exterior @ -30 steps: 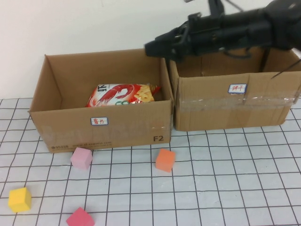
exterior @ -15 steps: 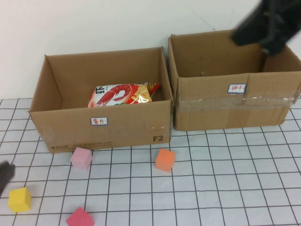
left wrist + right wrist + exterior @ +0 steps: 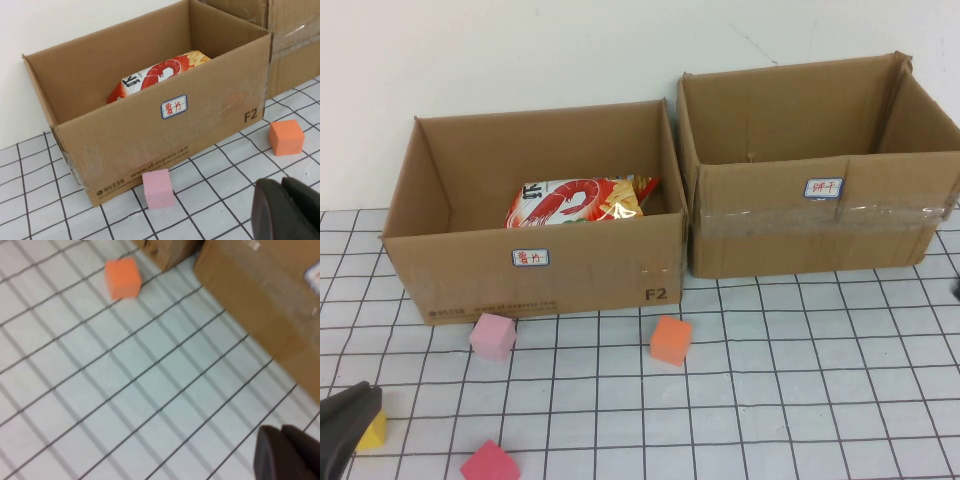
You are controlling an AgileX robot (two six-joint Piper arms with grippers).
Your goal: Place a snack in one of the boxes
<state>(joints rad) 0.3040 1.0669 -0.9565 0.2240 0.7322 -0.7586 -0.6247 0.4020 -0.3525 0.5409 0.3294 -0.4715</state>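
Note:
A red and white snack bag (image 3: pixel 582 200) with a shrimp picture lies inside the left cardboard box (image 3: pixel 535 290); it also shows in the left wrist view (image 3: pixel 160 75). The right cardboard box (image 3: pixel 790 235) shows no snack inside. My left gripper (image 3: pixel 345 440) is raised at the near left corner of the table, empty, with its fingers together (image 3: pixel 281 184). My right gripper (image 3: pixel 281 431) hangs over the grid table near the right box, fingers together and empty; only a sliver of it shows at the right edge of the high view (image 3: pixel 957 290).
Foam blocks lie in front of the left box: a pink one (image 3: pixel 493 335), an orange one (image 3: pixel 671 340), a magenta one (image 3: pixel 490 463) and a yellow one (image 3: pixel 374 430) partly hidden by my left gripper. The white grid table (image 3: pixel 800 400) stretches before the boxes.
My right arm has pulled away from above the right box and left the high view to the right. My left gripper has come in at the near left, over the yellow block.

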